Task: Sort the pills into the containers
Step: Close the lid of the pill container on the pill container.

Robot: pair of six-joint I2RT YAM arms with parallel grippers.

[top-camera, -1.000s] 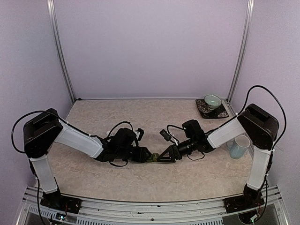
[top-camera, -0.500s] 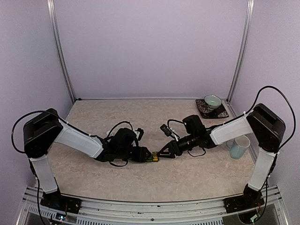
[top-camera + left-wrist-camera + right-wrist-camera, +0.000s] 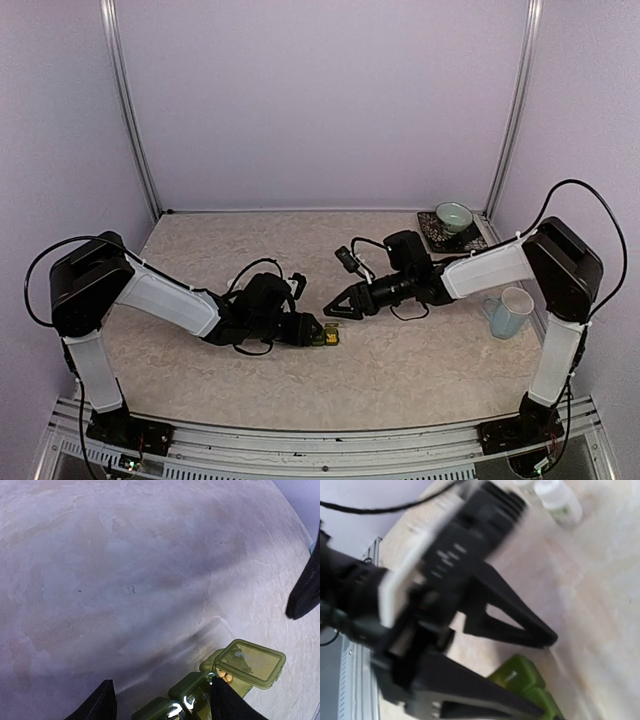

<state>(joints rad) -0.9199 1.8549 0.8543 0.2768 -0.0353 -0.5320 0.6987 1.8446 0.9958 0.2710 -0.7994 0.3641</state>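
R gripper point(image 3: 336, 310) pulled off small dark green plastic 3-cell strip point(image 3: 327, 337), jaw gap unclear; strip kept clamped by L gripper point(image 3: 161, 682), end lid point(image 3: 254, 661) open for filling.

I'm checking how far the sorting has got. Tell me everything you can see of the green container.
The container is a dark green, glossy plastic strip of three joined square compartments, lying flat on the pale table near its middle. One end lid is flipped open and yellowish pills show inside; the other two lids are shut. It lies between the left gripper's fingers, one finger overlapping it; whether it is clamped cannot be told.
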